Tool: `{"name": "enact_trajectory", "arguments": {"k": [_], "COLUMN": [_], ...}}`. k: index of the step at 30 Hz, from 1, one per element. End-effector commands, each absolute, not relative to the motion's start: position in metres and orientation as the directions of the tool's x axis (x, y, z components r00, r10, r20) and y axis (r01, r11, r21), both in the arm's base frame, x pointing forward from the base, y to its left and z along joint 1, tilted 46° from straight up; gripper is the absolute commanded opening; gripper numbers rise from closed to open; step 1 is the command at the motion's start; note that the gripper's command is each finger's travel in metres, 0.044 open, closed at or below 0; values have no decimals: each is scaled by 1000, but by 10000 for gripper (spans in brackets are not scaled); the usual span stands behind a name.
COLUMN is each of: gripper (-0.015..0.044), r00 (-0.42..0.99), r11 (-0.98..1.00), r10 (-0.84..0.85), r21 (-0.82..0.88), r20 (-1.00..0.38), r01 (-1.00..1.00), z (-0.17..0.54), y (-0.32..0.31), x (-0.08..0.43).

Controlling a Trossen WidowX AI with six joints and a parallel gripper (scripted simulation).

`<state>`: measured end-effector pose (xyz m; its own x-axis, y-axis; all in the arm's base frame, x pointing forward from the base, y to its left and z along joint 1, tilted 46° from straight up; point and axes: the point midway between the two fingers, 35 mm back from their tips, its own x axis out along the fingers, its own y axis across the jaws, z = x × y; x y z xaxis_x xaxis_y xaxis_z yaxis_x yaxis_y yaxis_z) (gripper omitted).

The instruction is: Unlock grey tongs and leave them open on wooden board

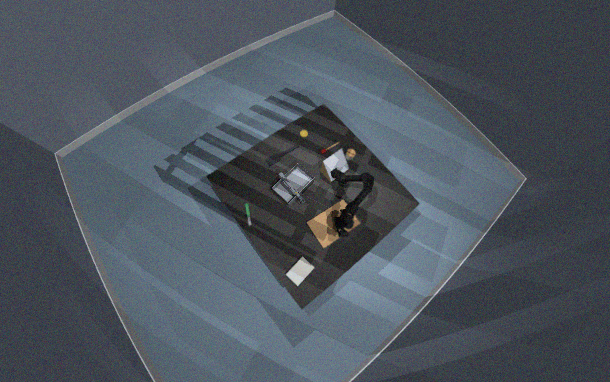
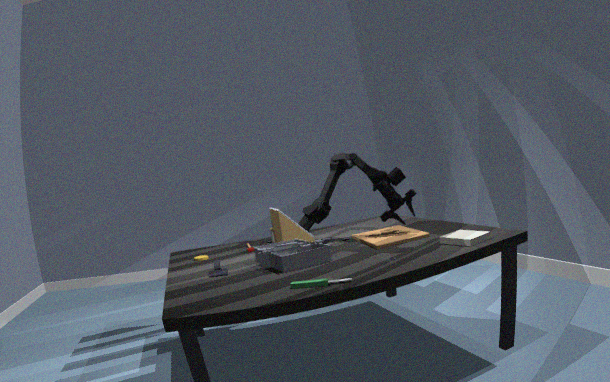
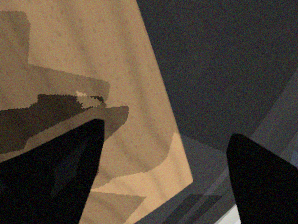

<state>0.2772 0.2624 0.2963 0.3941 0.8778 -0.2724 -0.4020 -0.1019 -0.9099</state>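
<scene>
The grey tongs (image 1: 289,185) lie across the roasting tin (image 1: 301,176) (image 2: 287,261), with their hinge and jaws too small to read. They are out of the wrist view. The wooden board (image 1: 318,231) (image 2: 369,240) (image 3: 75,40) lies flat on the table. My gripper (image 2: 409,219) (image 3: 168,137) is open and empty, tilted downward above the board, away from the tongs and tin. In the wrist view one fingertip is over the board and the other beyond its edge. In the top view the arm hides part of the board.
A wedge-shaped stand (image 1: 335,164) (image 2: 287,228) is near the arm's base. A green-handled tool (image 1: 247,211) (image 2: 310,283) lies past the tin. A white block (image 1: 300,271) (image 2: 462,237) lies beyond the board. A yellow disc (image 1: 304,133) (image 2: 201,258) and a red-tipped stick (image 1: 324,150) are at the far end.
</scene>
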Motion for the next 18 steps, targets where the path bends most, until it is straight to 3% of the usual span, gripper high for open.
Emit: {"name": "enact_trajectory", "arguments": {"k": [1, 9, 18], "gripper": [260, 260, 260], "r00": [429, 448, 435], "r11": [-157, -196, -47], "r10": [821, 709, 660], "r21": [-872, -762, -611], "r20": [-376, -545, -613], "r01": [-464, -617, -790], "z": [255, 165, 73], "y": [233, 134, -1], "x": [317, 378, 386]}}
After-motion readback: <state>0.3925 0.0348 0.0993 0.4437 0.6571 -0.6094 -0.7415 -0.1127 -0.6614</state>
